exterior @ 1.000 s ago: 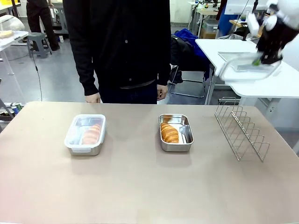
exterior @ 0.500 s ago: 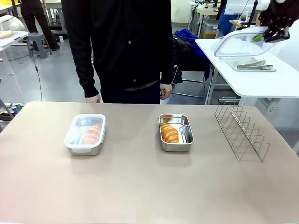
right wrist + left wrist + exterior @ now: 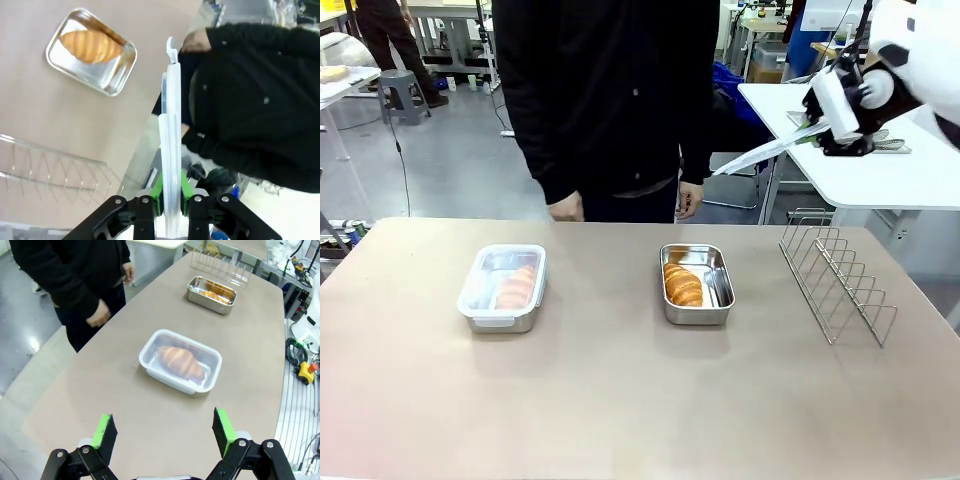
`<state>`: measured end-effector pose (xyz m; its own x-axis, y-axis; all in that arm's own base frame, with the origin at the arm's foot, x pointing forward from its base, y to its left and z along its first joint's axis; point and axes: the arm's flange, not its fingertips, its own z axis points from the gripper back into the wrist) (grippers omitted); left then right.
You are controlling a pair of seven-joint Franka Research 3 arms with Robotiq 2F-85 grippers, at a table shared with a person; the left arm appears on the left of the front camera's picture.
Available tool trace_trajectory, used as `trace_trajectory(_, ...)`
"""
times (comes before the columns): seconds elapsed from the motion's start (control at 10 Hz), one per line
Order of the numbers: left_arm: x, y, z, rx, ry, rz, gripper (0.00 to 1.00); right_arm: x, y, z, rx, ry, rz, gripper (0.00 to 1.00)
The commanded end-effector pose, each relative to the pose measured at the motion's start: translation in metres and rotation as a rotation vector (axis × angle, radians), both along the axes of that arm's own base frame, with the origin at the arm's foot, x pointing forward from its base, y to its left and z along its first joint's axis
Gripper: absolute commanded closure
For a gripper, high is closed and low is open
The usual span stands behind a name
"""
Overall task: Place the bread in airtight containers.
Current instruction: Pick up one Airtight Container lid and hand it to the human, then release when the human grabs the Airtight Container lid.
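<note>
The table runs wide and tan, with a person in black standing at its far edge, hands hanging just past the rim; the rack, bare wire, stands on the right part of the table, well apart from the pans. The right arm hangs high at the far right, above a white side table; its gripper is clenched on the edge of a clear lid, which slants out to the left and down, edge-on, over the gap between the tables; in the right wrist view the lid rises thin between the green pads, with the open pan below at far left. Left pan sits left of centre with a clear lid snapped over it and a croissant inside; the right pan sits right of centre, uncovered, its croissant lying against the left wall, bare steel to its right. The left gripper hovers over the near left of the table, fingers spread wide and grasping nothing, the covered pan beyond them.
</note>
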<state>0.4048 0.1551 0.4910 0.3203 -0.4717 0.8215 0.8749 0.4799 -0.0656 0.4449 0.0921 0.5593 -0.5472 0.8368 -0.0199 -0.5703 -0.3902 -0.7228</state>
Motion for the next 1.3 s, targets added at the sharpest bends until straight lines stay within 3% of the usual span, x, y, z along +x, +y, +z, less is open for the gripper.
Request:
trace_trajectory(0.0, -0.001, -0.001, 0.0, -0.015, -0.026, -0.012, 0.0, 0.015, -0.016, 0.0, 0.044, -0.038, 0.048, 1.0)
trace_trajectory(0.1, -0.001, -0.001, 0.0, -0.015, -0.026, -0.012, 0.0, 0.017, -0.019, 0.005, 0.076, -0.05, 0.008, 1.0)
trace_trajectory(0.2, -0.001, -0.001, 0.0, -0.015, -0.026, -0.012, 0.0, 0.002, -0.001, -0.003, 0.012, 0.0, 0.017, 1.0)
trace_trajectory(1.2, -0.001, -0.001, 0.0, -0.015, -0.026, -0.012, 0.0, 0.002, -0.001, -0.003, 0.012, 0.0, 0.017, 1.0)
